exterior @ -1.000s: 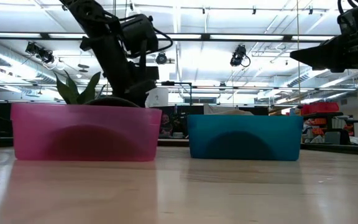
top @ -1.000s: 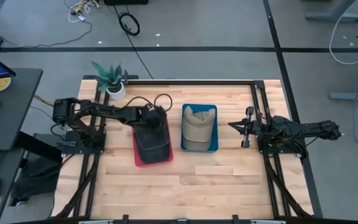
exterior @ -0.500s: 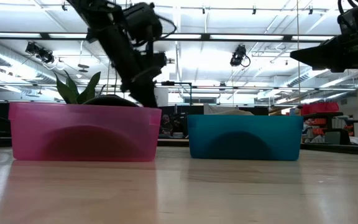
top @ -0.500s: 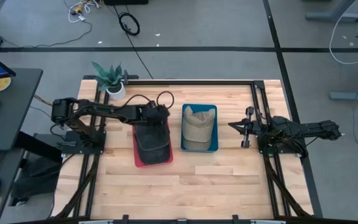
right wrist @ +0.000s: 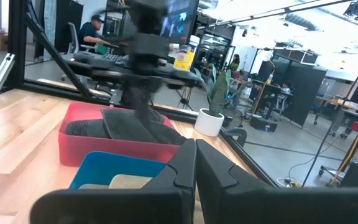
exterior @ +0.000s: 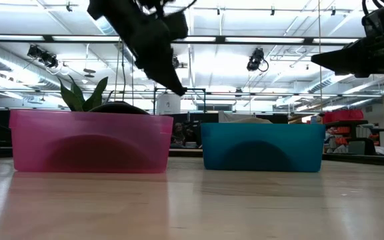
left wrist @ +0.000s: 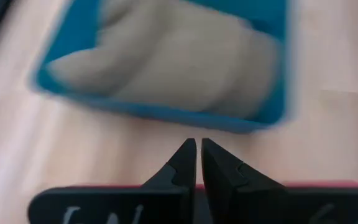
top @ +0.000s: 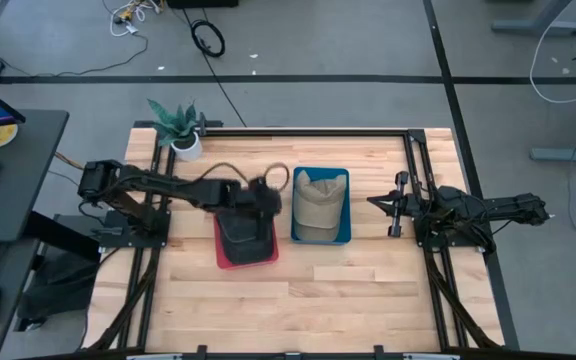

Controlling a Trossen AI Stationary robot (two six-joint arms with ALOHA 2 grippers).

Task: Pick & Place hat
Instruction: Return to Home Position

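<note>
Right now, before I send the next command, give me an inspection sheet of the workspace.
Surface: wooden table, no spills seen.
Job's things: black cap in the red bin; tan cap in the blue bin; bins side by side.
Clutter: potted plant at the table's far left corner.
Grippers: left gripper shut, empty, above the red bin's side nearest the blue bin; right gripper shut, empty, over the table's right side.
Cables: cable loop on the left arm; black coil on the floor.
Surroundings: desk left of the table; seated person in the room beyond.
</note>
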